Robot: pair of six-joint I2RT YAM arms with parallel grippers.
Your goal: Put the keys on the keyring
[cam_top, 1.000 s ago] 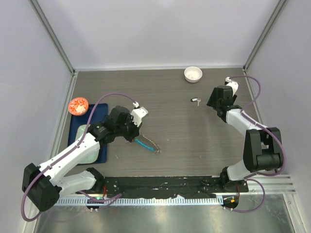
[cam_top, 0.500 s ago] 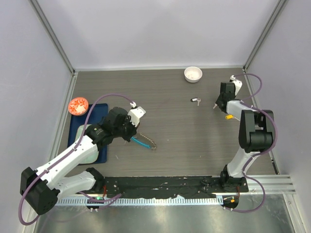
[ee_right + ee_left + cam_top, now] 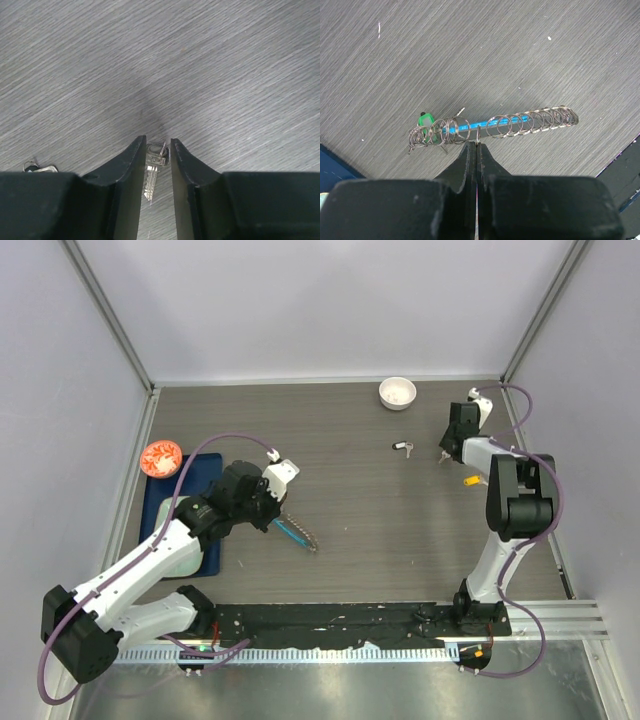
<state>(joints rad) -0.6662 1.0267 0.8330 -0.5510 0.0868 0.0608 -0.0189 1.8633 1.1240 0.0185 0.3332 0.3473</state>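
Your left fingers (image 3: 474, 150) are pressed tight together on one loop of the keyring (image 3: 492, 124), a long coil of silver metal rings with a bright blue plastic piece. They hold it low over the grey wooden desk (image 3: 360, 510), left of the middle. You cannot tell if it touches the desk. A small green tag (image 3: 426, 120) sits at one end of it. Since a second ago the keyring has slid only a little toward the left arm. Your right fingers (image 3: 444, 452) were wide apart then. Now they have come close together, with a small silver key (image 3: 156, 162) between them, at the far right of the desk. The right arm has folded up tighter too. A silver key with a black tag (image 3: 402, 447) lies just left of those fingers, as before. A key with a yellow tag (image 3: 470, 480) lies by the arm, which hid it a second ago.
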